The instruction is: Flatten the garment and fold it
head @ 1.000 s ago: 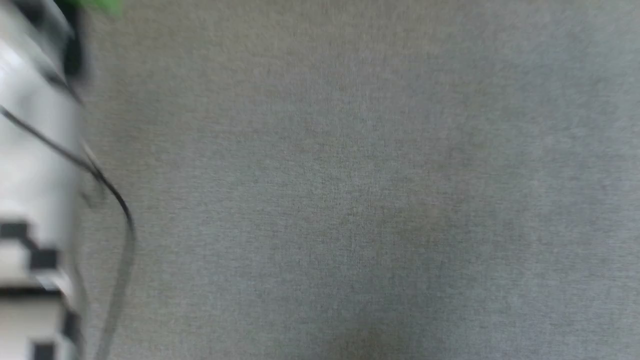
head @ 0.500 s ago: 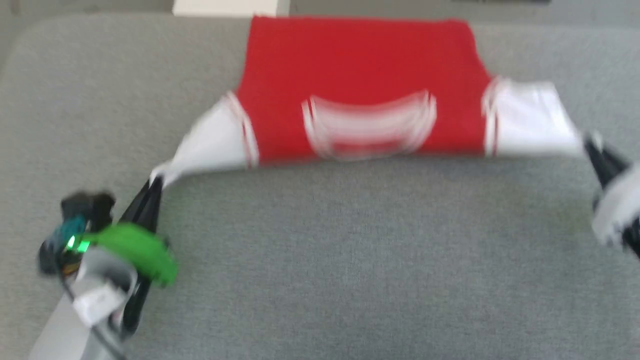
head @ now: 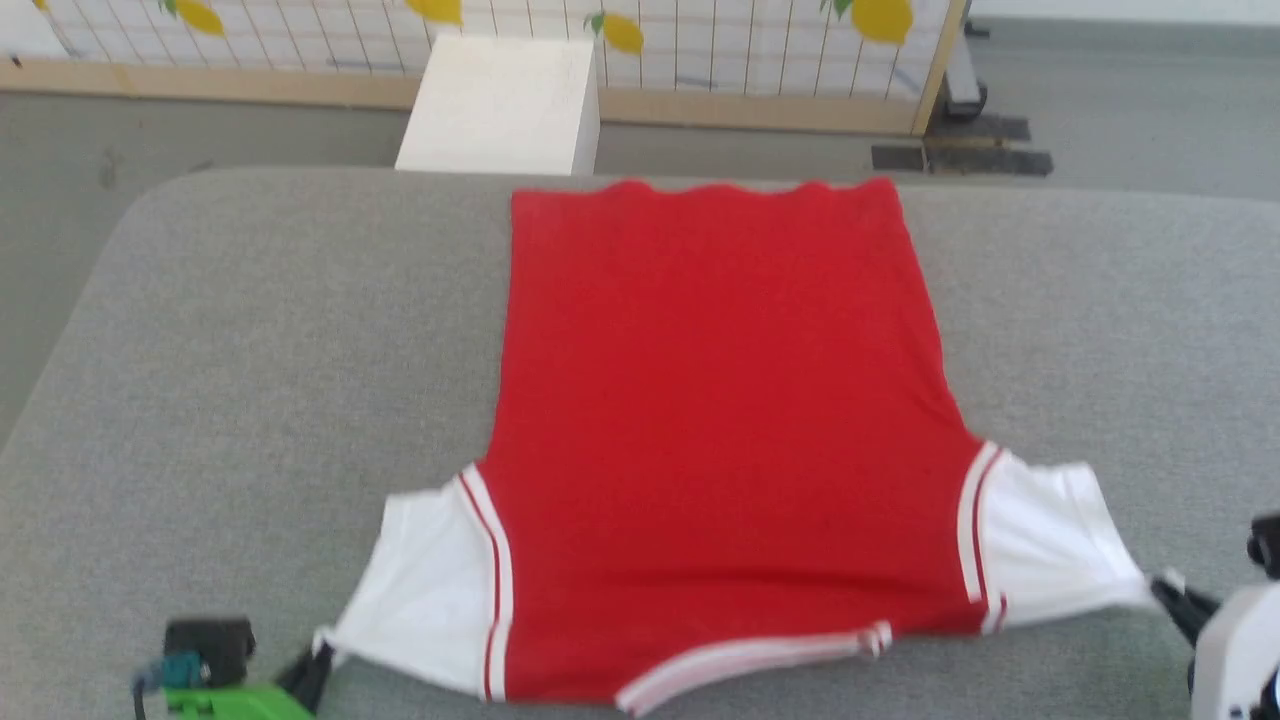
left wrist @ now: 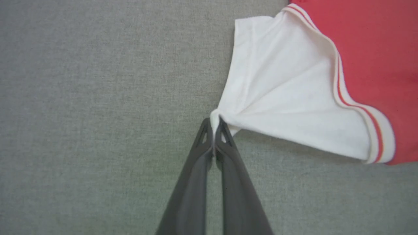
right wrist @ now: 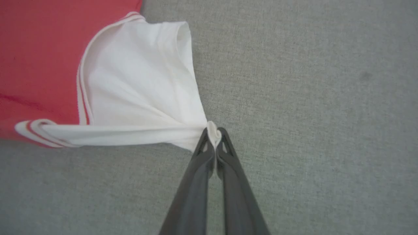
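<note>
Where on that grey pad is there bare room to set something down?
Two bare strips of the grey pad: one between the red shirt and the pad's left edge, one between the shirt and its right edge. The near edge is crowded: the left fingers and right fingers each pinch a white sleeve tip. The shirt's hem reaches the far edge.

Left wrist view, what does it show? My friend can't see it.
The left gripper pinches the corner of a white sleeve, which is stretched to a point. The sleeve belongs to a red jersey with red-and-white striped trim, lying on a grey fabric surface.
</note>
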Robot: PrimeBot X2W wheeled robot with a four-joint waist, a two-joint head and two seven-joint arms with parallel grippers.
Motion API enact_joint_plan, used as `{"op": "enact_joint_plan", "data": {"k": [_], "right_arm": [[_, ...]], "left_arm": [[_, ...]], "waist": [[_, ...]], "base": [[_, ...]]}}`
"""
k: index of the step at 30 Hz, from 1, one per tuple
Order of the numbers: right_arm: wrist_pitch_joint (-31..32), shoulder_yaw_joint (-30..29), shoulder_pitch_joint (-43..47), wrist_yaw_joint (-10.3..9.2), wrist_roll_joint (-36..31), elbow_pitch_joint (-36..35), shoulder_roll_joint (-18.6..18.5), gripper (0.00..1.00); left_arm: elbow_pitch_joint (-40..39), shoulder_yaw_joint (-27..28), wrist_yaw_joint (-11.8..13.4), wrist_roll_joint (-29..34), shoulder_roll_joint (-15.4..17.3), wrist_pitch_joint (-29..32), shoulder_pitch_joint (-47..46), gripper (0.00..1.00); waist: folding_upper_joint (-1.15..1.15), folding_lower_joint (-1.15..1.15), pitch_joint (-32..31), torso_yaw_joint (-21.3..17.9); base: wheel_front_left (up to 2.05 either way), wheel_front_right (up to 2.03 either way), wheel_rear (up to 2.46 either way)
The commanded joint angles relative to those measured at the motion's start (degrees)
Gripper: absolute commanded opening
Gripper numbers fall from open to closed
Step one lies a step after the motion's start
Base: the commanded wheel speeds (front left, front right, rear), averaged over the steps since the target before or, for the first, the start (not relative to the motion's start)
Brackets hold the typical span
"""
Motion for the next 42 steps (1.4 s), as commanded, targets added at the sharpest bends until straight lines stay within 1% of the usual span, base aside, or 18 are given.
{"op": "enact_joint_plan", "data": {"k": [1,5,8,9,14,16,19,22,25,29,34,38,42], "right_arm": [[1.0,-1.0,2.4,-0.12,0.2,-1.4,-0.3,0.00],[4.0,-2.5,7.6,-0.12,0.5,-4.7,0.2,0.00],[5.8,-3.6,9.3,-0.12,0.3,-6.1,0.6,0.00],[6.1,-4.0,9.3,-0.12,-0.1,-6.9,0.7,1.00],[8.1,-5.7,6.0,-0.12,0.2,-11.0,1.1,1.00],[9.1,-7.2,3.2,-0.12,1.0,-12.8,2.0,1.00],[12.1,-8.4,-2.8,-0.12,0.8,-15.0,2.7,1.00],[14.9,-8.0,-9.9,-0.12,-0.2,-15.4,2.6,1.00],[17.7,-7.7,-18.3,-0.12,-1.1,-12.9,2.5,1.00],[22.7,-8.0,-29.6,-0.12,-3.0,-6.6,2.2,1.00],[29.1,-8.4,-42.8,-0.12,-7.7,1.6,0.7,1.00],[32.5,-8.6,-50.4,-0.12,-11.0,6.4,0.3,1.00],[35.1,-8.0,-55.0,-0.12,-13.7,9.8,-0.9,1.00]], "left_arm": [[-1.0,0.1,0.8,-0.5,0.8,0.9,2.4,0.00],[-4.6,-0.8,1.8,-1.1,0.3,2.5,5.4,0.00],[-6.5,-1.7,2.0,-0.9,-0.3,2.9,5.5,0.00],[-7.0,-2.1,2.0,-0.7,-0.6,3.0,5.1,0.00],[-10.8,-3.2,1.4,0.2,-1.5,1.9,3.1,0.00],[-13.2,-3.6,1.5,0.3,-1.8,2.1,2.3,0.00],[-17.4,-4.3,1.6,0.8,-1.9,3.1,1.0,0.00],[-21.6,-5.5,1.6,1.6,-1.9,4.4,-0.4,0.00],[-25.5,-7.0,1.6,2.6,-2.5,5.3,-1.9,0.00],[-29.1,-8.6,1.4,3.6,-3.7,5.5,-3.7,0.00],[-31.9,-10.6,1.0,4.5,-5.2,5.4,-5.8,0.00],[-33.4,-11.7,0.8,5.1,-6.5,4.9,-7.4,0.00],[-34.7,-13.2,0.5,5.5,-7.7,4.7,-8.3,0.00]], "waist": [[0.00,0.01,-1.9,-0.5],[0.00,0.01,-2.0,-0.1],[0.00,0.01,-1.4,0.2],[0.00,0.01,-1.0,0.4],[0.00,0.01,1.3,1.7],[0.00,0.01,2.8,2.6],[0.00,0.01,6.1,4.4],[0.00,0.01,10.0,6.5],[0.00,0.01,14.1,9.2],[0.00,0.01,19.3,12.7],[0.00,0.01,24.5,17.2],[0.00,0.01,27.2,20.2],[0.00,0.01,29.2,22.5]], "base": [[0.00,0.00,0.00],[0.00,0.00,0.00],[0.00,0.00,0.00],[0.00,0.00,0.00],[0.00,0.00,0.00],[0.00,0.00,0.00],[0.00,0.00,0.00],[0.00,0.00,0.00],[0.00,0.00,0.00],[0.00,0.00,0.00],[0.00,0.00,0.00],[0.00,0.00,0.00],[0.00,0.00,0.00]]}}
